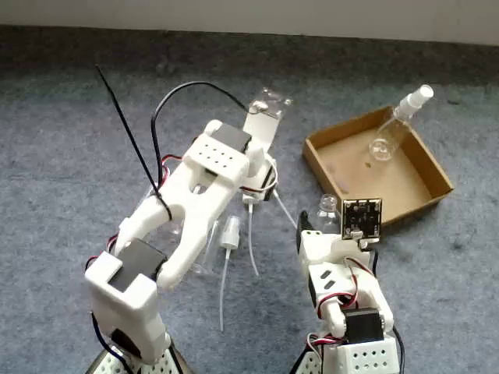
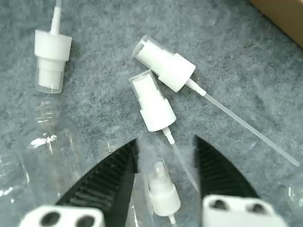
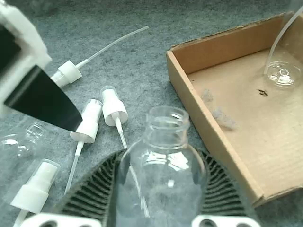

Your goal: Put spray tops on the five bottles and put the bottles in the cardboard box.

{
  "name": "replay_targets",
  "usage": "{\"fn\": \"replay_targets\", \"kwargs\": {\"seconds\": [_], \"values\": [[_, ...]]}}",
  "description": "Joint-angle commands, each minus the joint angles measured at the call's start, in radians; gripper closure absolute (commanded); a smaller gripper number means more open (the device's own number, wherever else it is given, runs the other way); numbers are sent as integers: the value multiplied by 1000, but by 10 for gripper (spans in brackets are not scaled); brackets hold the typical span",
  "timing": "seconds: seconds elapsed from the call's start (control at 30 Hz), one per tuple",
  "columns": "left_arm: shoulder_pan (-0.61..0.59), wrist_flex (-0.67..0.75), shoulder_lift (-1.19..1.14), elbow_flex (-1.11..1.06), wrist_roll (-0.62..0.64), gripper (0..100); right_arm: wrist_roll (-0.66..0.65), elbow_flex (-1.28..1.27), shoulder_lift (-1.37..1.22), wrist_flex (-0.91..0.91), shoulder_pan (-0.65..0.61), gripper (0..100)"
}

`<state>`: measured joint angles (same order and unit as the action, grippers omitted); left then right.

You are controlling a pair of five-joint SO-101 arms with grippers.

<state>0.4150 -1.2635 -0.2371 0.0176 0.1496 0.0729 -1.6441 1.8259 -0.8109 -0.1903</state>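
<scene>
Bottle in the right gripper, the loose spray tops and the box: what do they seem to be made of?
Bottle: clear, glossy, likely plastic though glass is possible; the carpet shows through and highlights glint. Spray tops: matte white plastic with translucent caps and thin dip tubes. Box: brown cardboard, dull, with a raw cut rim.

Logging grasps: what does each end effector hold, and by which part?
Right end effector clamps an uncapped bottle around its body; left end effector is open, holding nothing.
</scene>
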Motion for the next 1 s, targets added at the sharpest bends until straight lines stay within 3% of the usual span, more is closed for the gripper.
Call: {"fn": "replay_targets", "kwargs": {"seconds": [0.0,0.27,0.97], "values": [[5,-78,-105,196,118,735,11,12,13,28,8,882],[-82,-84,-309,363,144,800,11,12,13,28,8,882],[-74,-77,-426,384,143,819,11,12,13,28,8,882]]}}
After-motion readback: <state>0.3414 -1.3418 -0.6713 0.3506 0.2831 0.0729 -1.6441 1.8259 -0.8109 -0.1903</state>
